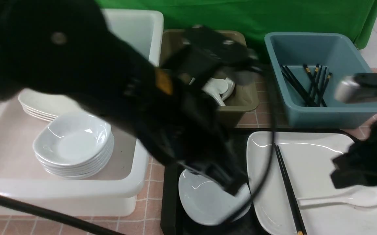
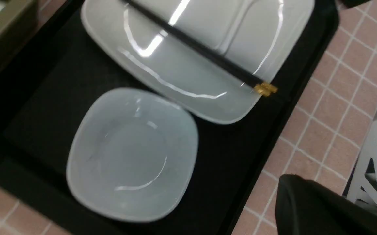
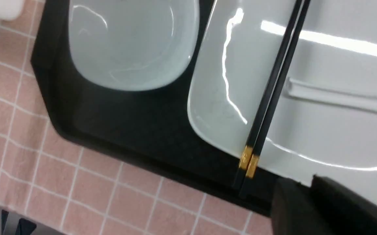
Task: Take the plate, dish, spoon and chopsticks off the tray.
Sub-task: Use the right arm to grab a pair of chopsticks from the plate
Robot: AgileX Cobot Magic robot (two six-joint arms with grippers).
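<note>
Tray (image 1: 170,195): sitting at the lower right of the front view on the pink tiled surface (image 1: 149,176), carrying all four pieces, with nothing cleared yet.

Dish (image 1: 204,202): lying upright in the tray's left part, just beside the plate's left edge and apart from the cutlery, so probably offering the easiest first lift.

Plate (image 1: 319,156): filling the tray's right part and serving as a bed for the cutlery, hence likely going last.

Chopsticks (image 1: 288,189): lying side by side down the plate's left half, gold-banded ends overhanging the near rim onto the tray.

Spoon (image 1: 348,197): resting on the plate at the lower right, bowl pointing right, handle pointing left toward the chopsticks.

Left arm (image 1: 93,65): reaching, blurred, from the upper left down to the dish, its tip hanging over the dish's upper right rim.

Left jaws: clenched on nothing visible, probably needing to part before pinching the dish's rim.

Right arm (image 1: 371,163): hanging, blurred, at the right edge, just above the spoon.

Right jaws: too blurred for telling whether parted or clenched, with nothing seen between them.

White tub (image 1: 77,192): standing at the left, holding stacked dishes (image 1: 74,143) and stacked plates (image 1: 38,104).

Olive tub (image 1: 243,101): standing at the top centre, holding spoons (image 1: 219,88).

Blue tub (image 1: 332,114): standing at the upper right, holding black chopsticks (image 1: 306,85), suggesting sorting by kind.
</note>
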